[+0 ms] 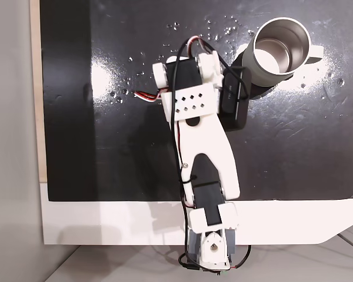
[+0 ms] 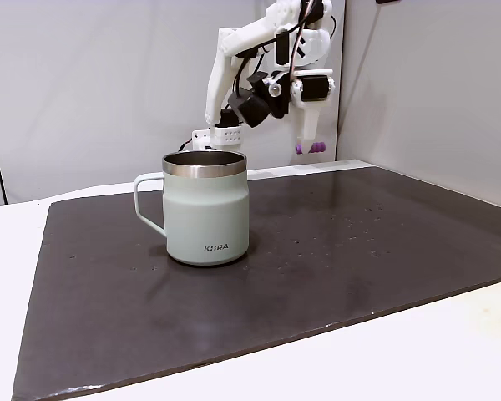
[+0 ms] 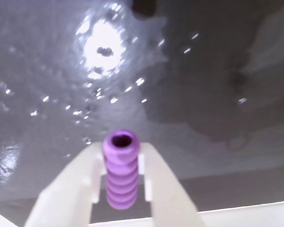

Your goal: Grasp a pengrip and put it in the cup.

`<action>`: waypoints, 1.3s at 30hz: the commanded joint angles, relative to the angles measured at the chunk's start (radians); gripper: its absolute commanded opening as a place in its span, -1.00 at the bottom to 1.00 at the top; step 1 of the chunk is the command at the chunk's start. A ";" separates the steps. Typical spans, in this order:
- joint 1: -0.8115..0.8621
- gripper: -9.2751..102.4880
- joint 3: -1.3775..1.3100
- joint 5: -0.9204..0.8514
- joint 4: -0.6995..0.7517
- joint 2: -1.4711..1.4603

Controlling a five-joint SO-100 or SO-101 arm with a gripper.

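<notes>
Your small purple ribbed rubber pengrip (image 3: 121,172) sits squeezed between the two white fingers (image 3: 73,189) of the tool (image 3: 121,187). In the wrist view its long side runs along the fingers, and its open round end sticks out past the tips. In a fixed view the pengrip (image 2: 310,148) hangs high in the air under the white arm (image 2: 234,50), well above the shiny black mat (image 2: 359,251) on the white desk (image 2: 451,342). It is off to the right of the pale grey metal cup with a steel rim and a side handle (image 2: 205,209). The cup stands upright on the mat. From above, you can see inside the cup (image 1: 279,50), and its steel bottom looks bare.
</notes>
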 commanded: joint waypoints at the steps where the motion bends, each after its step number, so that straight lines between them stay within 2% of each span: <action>1: 0.058 -0.83 0.080 -0.098 0.020 0.161; 8: 0.179 -0.83 0.247 -0.310 0.023 0.407; 16: 0.419 -0.83 0.196 -0.566 0.025 0.419; 25: 0.560 -0.83 -0.212 -0.706 0.023 0.161; 39: 0.571 -0.83 -0.890 -0.723 0.014 -0.255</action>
